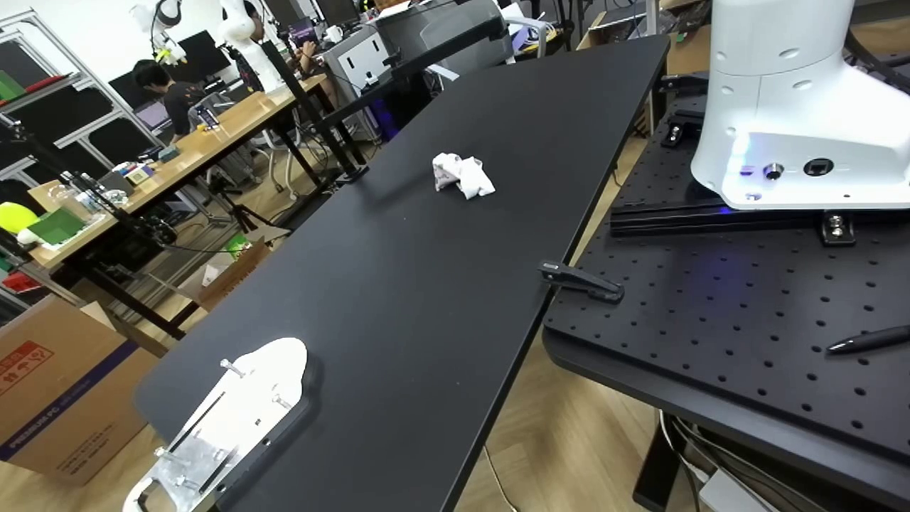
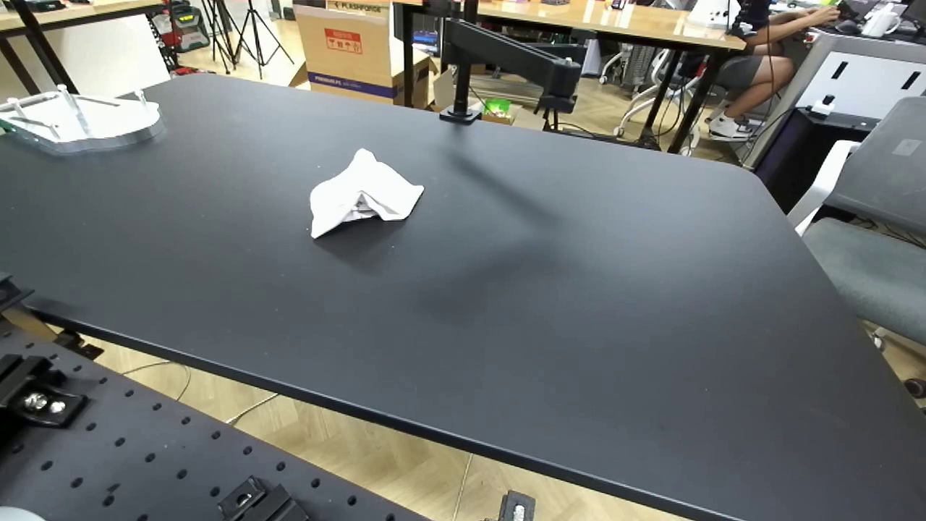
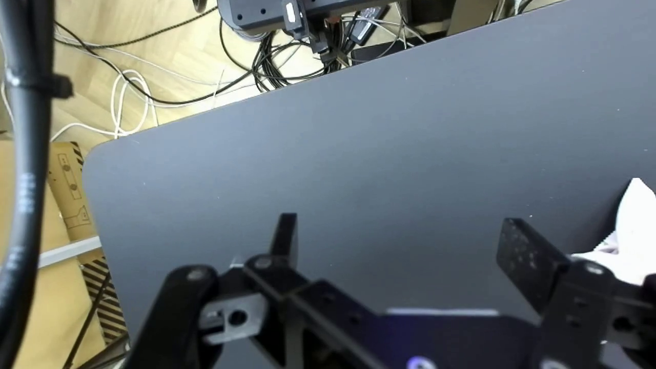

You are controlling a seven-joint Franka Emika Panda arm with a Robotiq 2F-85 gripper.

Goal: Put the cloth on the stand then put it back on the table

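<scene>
Crumpled cloth (image 2: pixel 365 184) on matte table (image 2: pixel 579 347)

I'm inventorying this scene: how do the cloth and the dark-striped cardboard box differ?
The cloth is white; the box is brown and printed. The cloth lies crumpled; the box has flat faces. The cloth rests on the black table; the box, much larger, is on the floor. In common: neither is in the gripper.
</scene>
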